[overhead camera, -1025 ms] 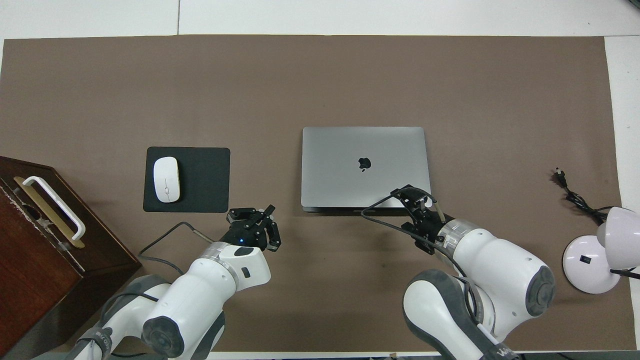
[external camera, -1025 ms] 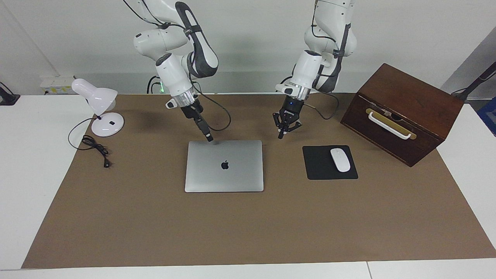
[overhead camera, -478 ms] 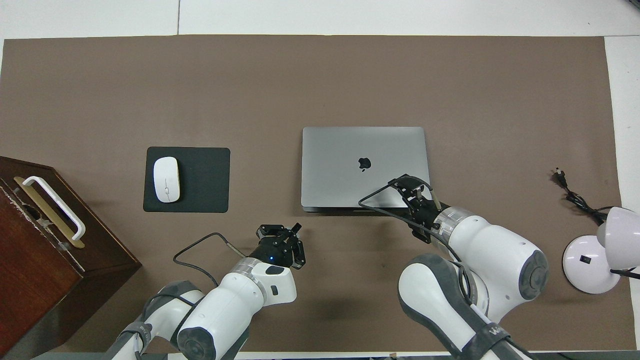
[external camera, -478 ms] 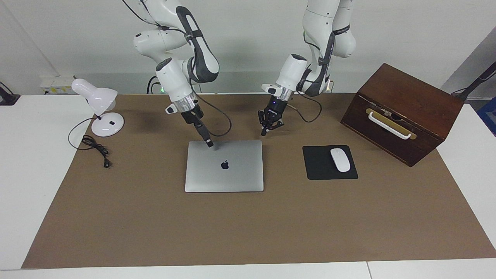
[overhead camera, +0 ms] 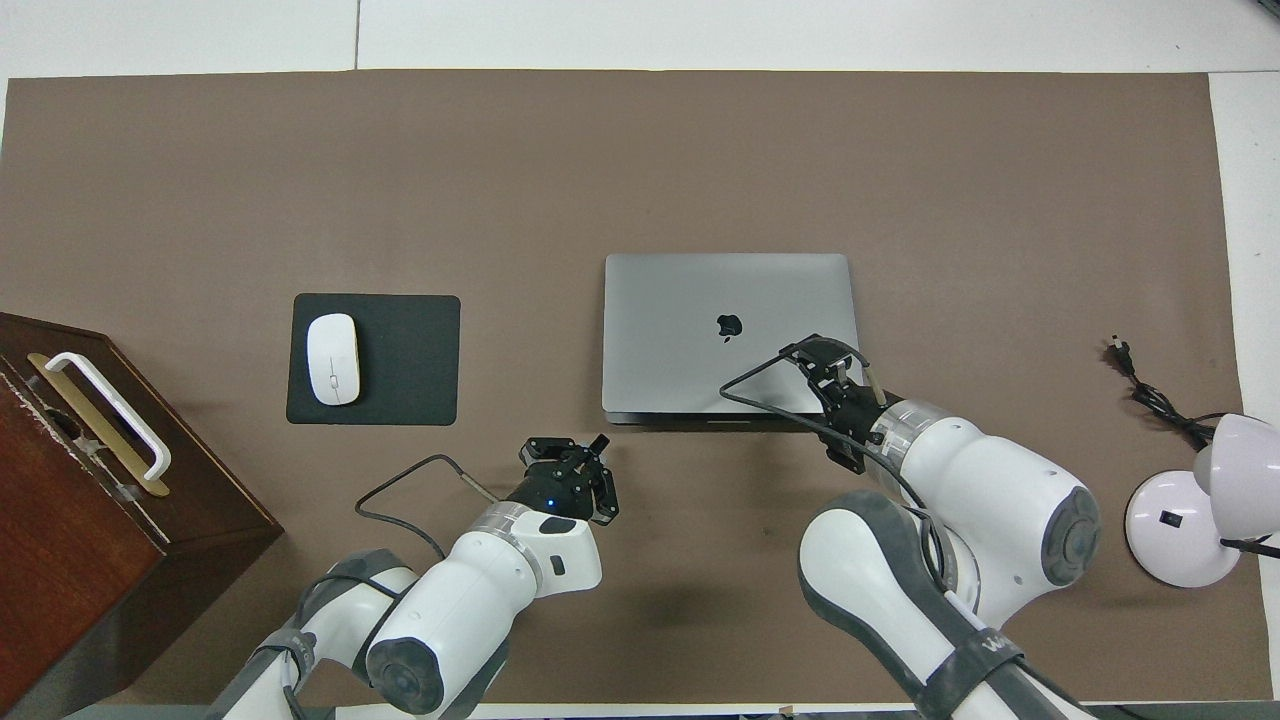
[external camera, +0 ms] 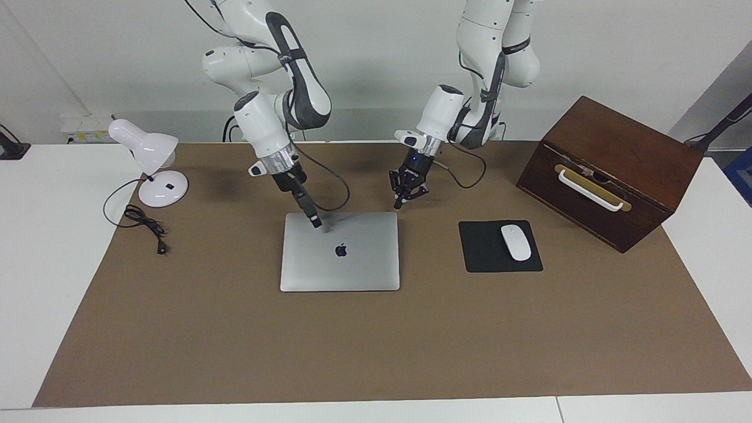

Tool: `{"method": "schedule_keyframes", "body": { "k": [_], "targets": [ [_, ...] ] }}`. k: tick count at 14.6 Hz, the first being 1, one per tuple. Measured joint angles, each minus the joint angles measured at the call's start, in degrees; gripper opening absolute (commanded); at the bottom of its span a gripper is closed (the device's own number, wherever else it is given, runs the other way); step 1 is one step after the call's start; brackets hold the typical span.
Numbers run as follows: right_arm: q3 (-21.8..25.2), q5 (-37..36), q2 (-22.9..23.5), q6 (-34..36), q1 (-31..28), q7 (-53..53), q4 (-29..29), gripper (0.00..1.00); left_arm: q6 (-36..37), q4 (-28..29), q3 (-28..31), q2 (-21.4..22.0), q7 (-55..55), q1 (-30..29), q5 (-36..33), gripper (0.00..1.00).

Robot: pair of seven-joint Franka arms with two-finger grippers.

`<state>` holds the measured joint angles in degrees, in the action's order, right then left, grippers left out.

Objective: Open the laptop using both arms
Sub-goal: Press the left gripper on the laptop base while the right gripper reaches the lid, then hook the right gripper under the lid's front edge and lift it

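Dark apple logo on laptop (external camera: pixel 339 258) lid, no readable text

A robotics lab: two white arms (external camera: pixel 282 88) mounted at a paper-covered table (external camera: pixel 376 352).

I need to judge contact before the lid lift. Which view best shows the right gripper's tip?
The facing view: the right gripper is seen sidelong, tip hovering over the closed laptop. The overhead view shows its wrist and cable covering the tip.
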<state>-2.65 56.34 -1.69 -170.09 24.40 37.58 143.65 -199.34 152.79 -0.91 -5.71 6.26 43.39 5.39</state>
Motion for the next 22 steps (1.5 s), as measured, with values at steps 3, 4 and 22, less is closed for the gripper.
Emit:
{"method": "schedule_keyframes", "body": {
  "k": [3,4,22],
  "targets": [
    [-0.1,0.0,0.3,0.0,0.0,-0.6,-0.5,1.0,0.0,-1.9,0.1,-1.9,0.0,0.0,0.3,0.0],
    [-0.1,0.0,0.3,0.0,0.0,-0.7,-0.6,1.0,0.0,-2.5,0.2,-2.4,0.0,0.0,0.3,0.0],
    [-0.4,0.0,0.9,0.1,0.3,-0.7,-2.2,1.0,-0.3,-6.5,0.3,-7.2,-0.1,0.0,0.3,0.0]
  ]
}}
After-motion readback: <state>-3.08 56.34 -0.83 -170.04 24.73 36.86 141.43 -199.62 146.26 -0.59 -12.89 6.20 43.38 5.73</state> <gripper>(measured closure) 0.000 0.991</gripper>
